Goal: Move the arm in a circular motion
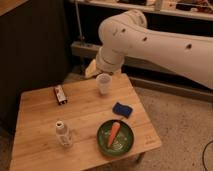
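Observation:
The arm (165, 42) is a thick glossy white jointed limb with small dark holes, reaching in from the right across the upper part of the camera view. Its cream-yellow pointed gripper (91, 69) hangs at the back edge of the wooden table (35, 110), just left of and above a clear plastic cup (103, 83). The gripper holds nothing that I can see.
On the table lie a dark snack bar (60, 94), a small white bottle (61, 133), a blue sponge (121, 110) and a green plate (104, 140) with a carrot (114, 132). A dark cabinet stands behind, speckled floor to the right.

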Controlling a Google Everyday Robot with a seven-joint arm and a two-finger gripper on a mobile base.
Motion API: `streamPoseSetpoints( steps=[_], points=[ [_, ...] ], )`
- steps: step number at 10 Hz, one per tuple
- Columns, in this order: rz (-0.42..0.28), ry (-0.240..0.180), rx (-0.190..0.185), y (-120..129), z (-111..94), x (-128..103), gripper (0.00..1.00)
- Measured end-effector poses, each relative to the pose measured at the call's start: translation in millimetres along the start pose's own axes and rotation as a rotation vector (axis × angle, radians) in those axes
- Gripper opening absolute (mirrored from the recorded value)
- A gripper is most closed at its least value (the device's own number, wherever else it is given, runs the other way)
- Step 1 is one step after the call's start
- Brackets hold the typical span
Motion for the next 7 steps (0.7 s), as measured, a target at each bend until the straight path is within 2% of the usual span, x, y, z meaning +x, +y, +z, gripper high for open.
streamPoseSetpoints(
  steps=[1,2,3,5,7],
  points=[
    [0.038,0.007,0.029,-22.2,-2.4,16.2,0.80],
    [0.074,0.010,0.041,-39.0,-4.4,32.0,0.80],
    [0.081,0.015,0.032,-48.1,-6.8,45.6,0.80],
    [0.048,0.023,0.002,-51.2,-10.5,66.5,0.80],
    [-0.014,0.035,-0.037,-34.2,-12.1,85.0,0.80]
  ],
)
